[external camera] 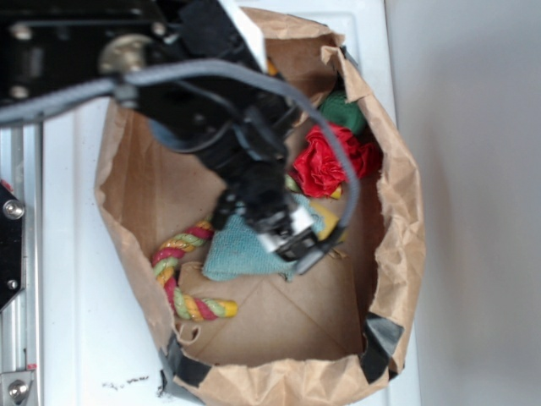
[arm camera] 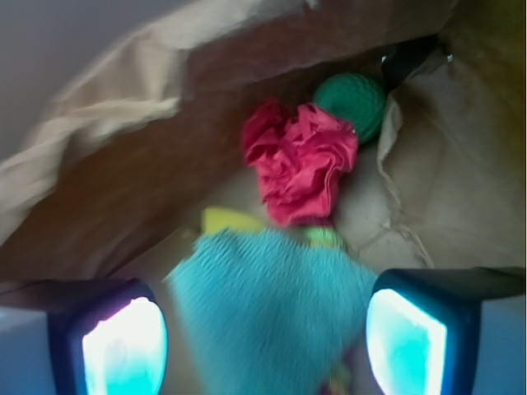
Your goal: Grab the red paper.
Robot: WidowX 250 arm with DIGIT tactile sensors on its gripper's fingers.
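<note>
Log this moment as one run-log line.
claw: open, empty | below claw: teal cloth | target: red paper, ungrasped, ahead, beside green ball | container: paper bag

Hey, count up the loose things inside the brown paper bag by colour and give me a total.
Red: 1, the crumpled red paper wad
Green: 1, the dark green ball
Teal: 1, the teal knitted cloth
Multicolour: 1, the red-yellow-green twisted rope
Yellow: 1, the yellow object partly under the teal cloth
Total: 5

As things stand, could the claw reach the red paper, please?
Probably yes: the claw is open above the teal cloth, and the red paper lies uncovered ahead, beside the green ball.
</note>
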